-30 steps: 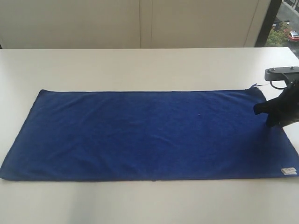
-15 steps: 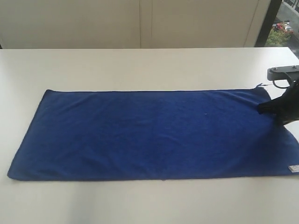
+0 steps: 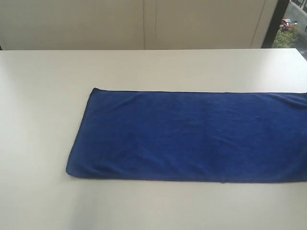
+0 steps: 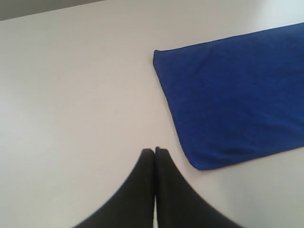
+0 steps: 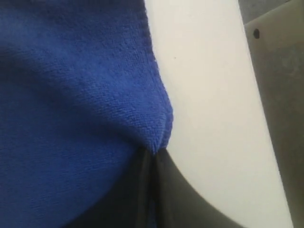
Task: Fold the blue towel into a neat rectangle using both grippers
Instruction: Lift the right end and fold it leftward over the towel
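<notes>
Exterior view: the blue towel [image 3: 192, 136] lies flat and single-layered on the white table [image 3: 144, 67], occupying the middle band of the frame from left of centre to the right border, where it is cut off. Its left short edge runs on a slant, the far corner sitting further right than the near corner. The surface shows only shallow ripples. Neither arm appears in this view. Pale wall panels [image 3: 144, 24] fill the top of the frame, and a strip of window [image 3: 288, 24] shows at the upper right corner. Left wrist view: the left gripper [image 4: 155, 151] has its two black fingers pressed together with nothing between them. It hangs over bare tabletop, close to the towel's rounded near corner but clear of it, with no contact. Right wrist view: the right gripper [image 5: 153, 154] is clamped on the towel's edge. The cloth is drawn into a small peak just where it enters the closed fingers, and the terry weave is plainly legible at this range. Bare tabletop lies just beside the pinched edge, and past the table's rim a grey surface [image 5: 278, 95] with one dark hole is visible. The white tag and loose thread cannot be made out in any view.
</notes>
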Controlling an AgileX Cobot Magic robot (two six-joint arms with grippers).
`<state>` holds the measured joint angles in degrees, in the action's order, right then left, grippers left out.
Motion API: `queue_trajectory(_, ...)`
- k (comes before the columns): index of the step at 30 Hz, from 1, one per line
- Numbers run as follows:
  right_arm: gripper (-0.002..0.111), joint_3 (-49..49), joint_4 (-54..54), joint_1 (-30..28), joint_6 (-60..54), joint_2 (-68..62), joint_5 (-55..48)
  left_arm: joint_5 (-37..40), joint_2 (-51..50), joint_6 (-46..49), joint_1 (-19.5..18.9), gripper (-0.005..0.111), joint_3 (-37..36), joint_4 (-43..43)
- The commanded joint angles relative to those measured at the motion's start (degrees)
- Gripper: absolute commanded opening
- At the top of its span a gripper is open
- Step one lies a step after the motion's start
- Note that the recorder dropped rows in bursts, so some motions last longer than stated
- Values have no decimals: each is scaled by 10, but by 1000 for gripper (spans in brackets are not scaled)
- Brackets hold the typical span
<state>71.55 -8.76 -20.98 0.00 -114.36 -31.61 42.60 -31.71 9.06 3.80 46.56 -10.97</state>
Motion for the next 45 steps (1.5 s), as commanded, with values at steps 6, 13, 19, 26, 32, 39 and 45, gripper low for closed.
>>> queue_trajectory(6, 0, 46, 31, 114, -13, 160, -45, 5, 3, 0, 1, 0, -3, -4)
queue_trajectory(13, 0, 89, 31, 298, -13, 218, -98, 5, 3, 0, 1, 0, -3, -4)
queue_trajectory(19, 0, 126, 30, 412, -13, 214, -106, 5, 3, 0, 1, 0, -3, -4)
queue_trajectory(26, 0, 166, 30, 538, -13, 143, -99, 5, 3, 0, 1, 0, -3, -4)
queue_trajectory(32, 0, 235, 30, 614, -11, 47, -90, 5, 3, 0, 1, 0, -3, -4)
queue_trajectory(39, 0, 329, 30, 665, -6, -69, -90, 5, 3, 0, 1, 0, -3, -4)
queue_trajectory(45, 0, 384, 30, 682, -4, -151, -91, 5, 3, 0, 1, 0, -3, -4)
